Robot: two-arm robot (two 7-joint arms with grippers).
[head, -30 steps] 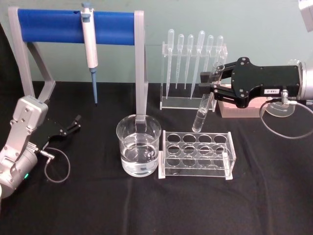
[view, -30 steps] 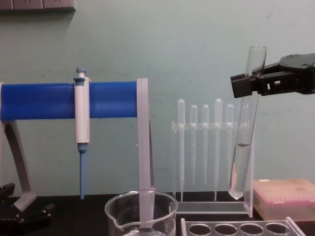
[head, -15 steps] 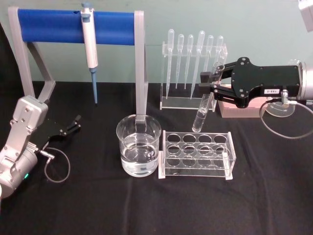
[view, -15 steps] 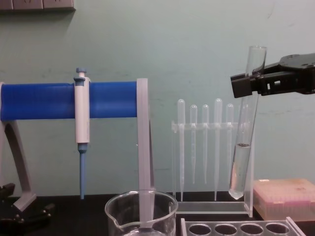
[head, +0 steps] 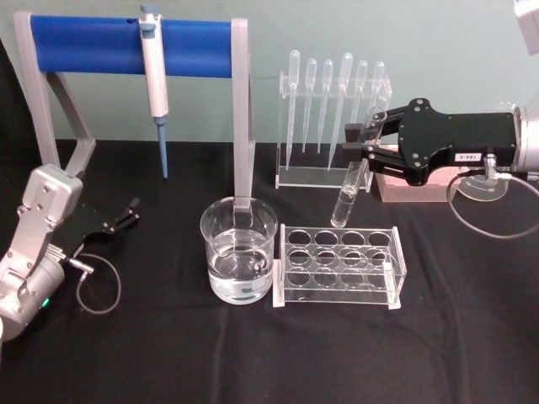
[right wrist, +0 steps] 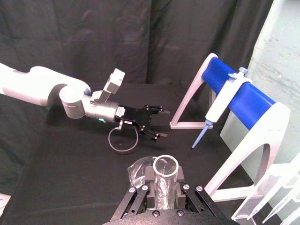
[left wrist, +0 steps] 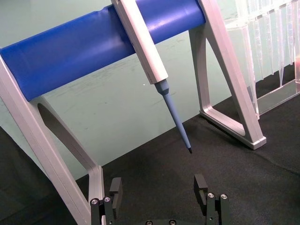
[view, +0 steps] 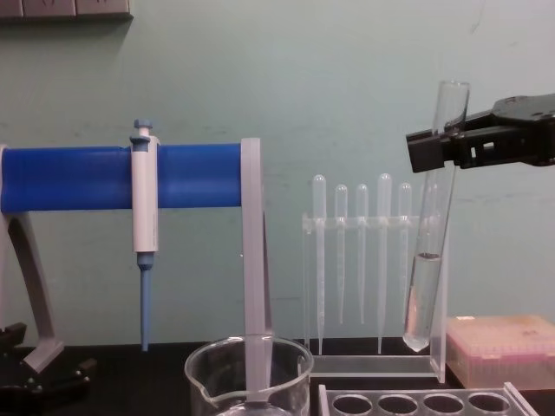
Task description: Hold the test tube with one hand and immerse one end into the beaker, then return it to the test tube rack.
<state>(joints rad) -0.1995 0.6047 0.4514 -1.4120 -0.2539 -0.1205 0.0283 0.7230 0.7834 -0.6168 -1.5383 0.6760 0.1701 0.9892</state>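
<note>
My right gripper (head: 364, 140) is shut on the test tube (head: 347, 197), gripping it near the flared rim. The tube (view: 429, 260) hangs slightly tilted in the air with some clear liquid in its round bottom, above the back right of the clear tube rack (head: 338, 266). In the right wrist view its open rim (right wrist: 166, 167) sits between the jaws of the right gripper (right wrist: 164, 186). The beaker (head: 238, 250) stands left of the rack, partly filled with clear liquid, its rim low in the chest view (view: 249, 368). My left gripper (head: 130, 210) rests open on the table at far left.
A blue-barred stand (head: 130, 46) holding a pipettor (head: 154, 80) spans the back left. A clear rack of plastic pipettes (head: 333, 126) stands behind the tube. A pink tip box (view: 503, 348) sits at right. A cable loop (head: 98, 290) lies by the left arm.
</note>
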